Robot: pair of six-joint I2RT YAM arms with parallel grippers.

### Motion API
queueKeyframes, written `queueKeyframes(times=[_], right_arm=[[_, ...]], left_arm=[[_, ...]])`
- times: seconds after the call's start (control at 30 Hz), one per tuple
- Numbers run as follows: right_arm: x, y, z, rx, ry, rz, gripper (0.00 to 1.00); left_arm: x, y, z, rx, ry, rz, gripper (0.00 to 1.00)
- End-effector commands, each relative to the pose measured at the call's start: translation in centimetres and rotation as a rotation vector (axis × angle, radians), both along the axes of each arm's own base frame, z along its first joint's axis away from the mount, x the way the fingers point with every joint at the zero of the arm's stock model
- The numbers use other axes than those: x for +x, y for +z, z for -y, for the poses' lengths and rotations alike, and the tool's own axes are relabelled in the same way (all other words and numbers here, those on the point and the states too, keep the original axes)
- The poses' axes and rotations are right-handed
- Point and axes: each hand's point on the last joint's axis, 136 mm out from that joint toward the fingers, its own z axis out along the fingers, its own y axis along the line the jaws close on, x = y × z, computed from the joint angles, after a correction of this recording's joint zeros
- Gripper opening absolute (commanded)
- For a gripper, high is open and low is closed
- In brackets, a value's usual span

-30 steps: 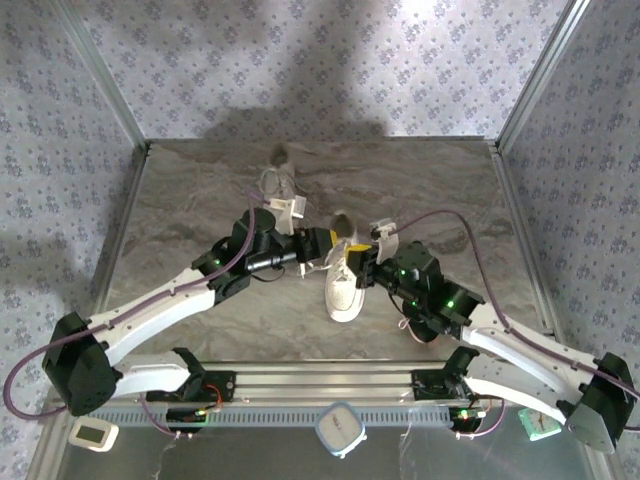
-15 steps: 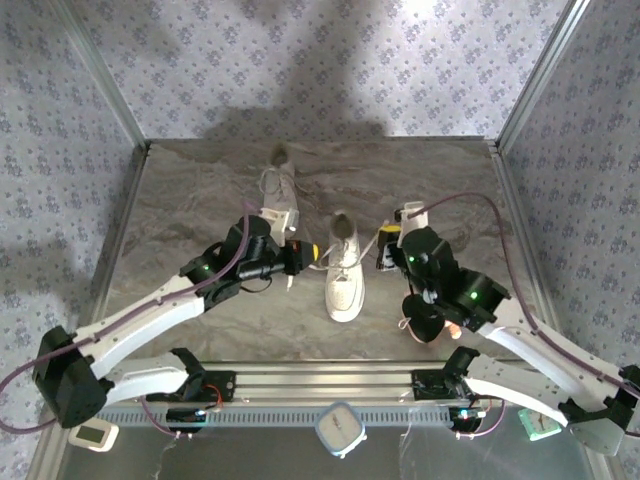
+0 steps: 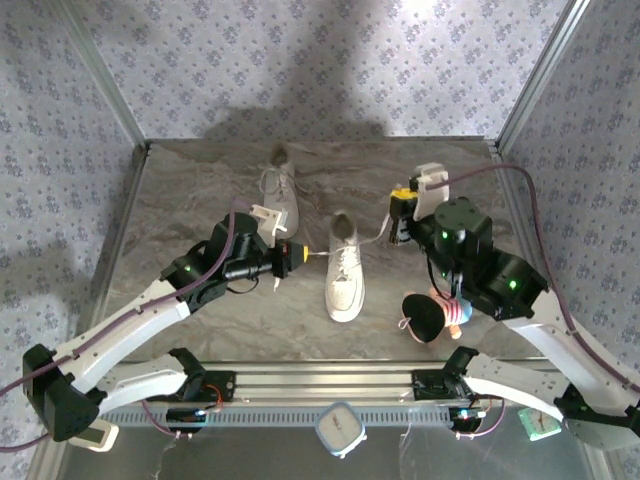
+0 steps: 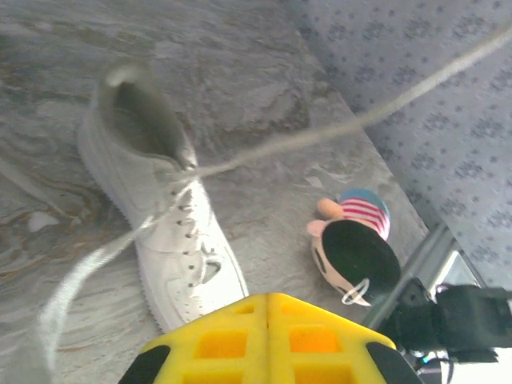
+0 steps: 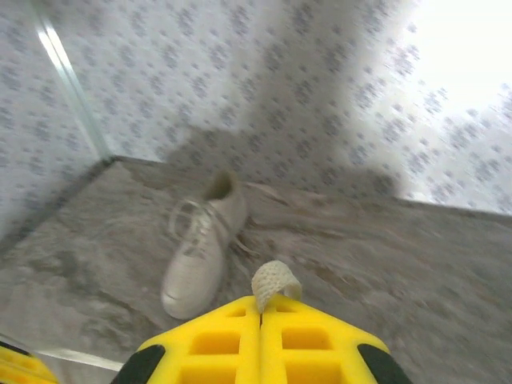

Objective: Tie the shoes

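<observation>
Pinching a lace end (image 5: 274, 281) each — left gripper (image 3: 297, 256) and right gripper (image 3: 399, 201), the near shoe (image 3: 345, 285) lying between them.

You get strong light from above and behind: it burns out the top of the wall (image 3: 440, 10) in the overhead view and the upper right corner of the right wrist view. Soft shadows fall on the far wall. The lace (image 4: 80, 272) close to the left wrist lens is blurred, and the right wrist view is soft everywhere.

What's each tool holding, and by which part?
Laces of the near shoe: right tool pinches one lace at its free end; left tool grips the other lace, exact spot unclear.
</observation>
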Motion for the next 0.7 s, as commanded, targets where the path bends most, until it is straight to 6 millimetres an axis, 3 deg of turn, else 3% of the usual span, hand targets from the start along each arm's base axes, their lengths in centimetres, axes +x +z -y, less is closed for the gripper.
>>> queueKeyframes(times=[0.0, 0.2, 0.3, 0.47, 0.67], right_arm=[[-0.1, 1.6, -4.0, -0.016, 0.177, -0.003, 0.00], [2.0, 4.5, -9.2, 0.013, 0.266, 0.006, 0.00], [3.0, 4.7, -11.7, 0.017, 0.315, -0.018, 0.00], [3.0, 3.0, -15.7, 0.036, 0.429, -0.114, 0.00], [2.4, -0.4, -17.6, 0.050, 0.476, -0.242, 0.00]], left_arm=[[-1.5, 1.9, 1.3, -0.078, -0.132, 0.064, 0.00], [-3.1, 2.4, 1.1, -0.114, -0.188, 0.115, 0.00], [-3.9, 2.7, 1.1, -0.138, -0.212, 0.130, 0.00], [-4.8, 3.0, 1.6, -0.164, -0.249, 0.172, 0.00], [-4.9, 3.7, 2.1, -0.222, -0.256, 0.220, 0.00]])
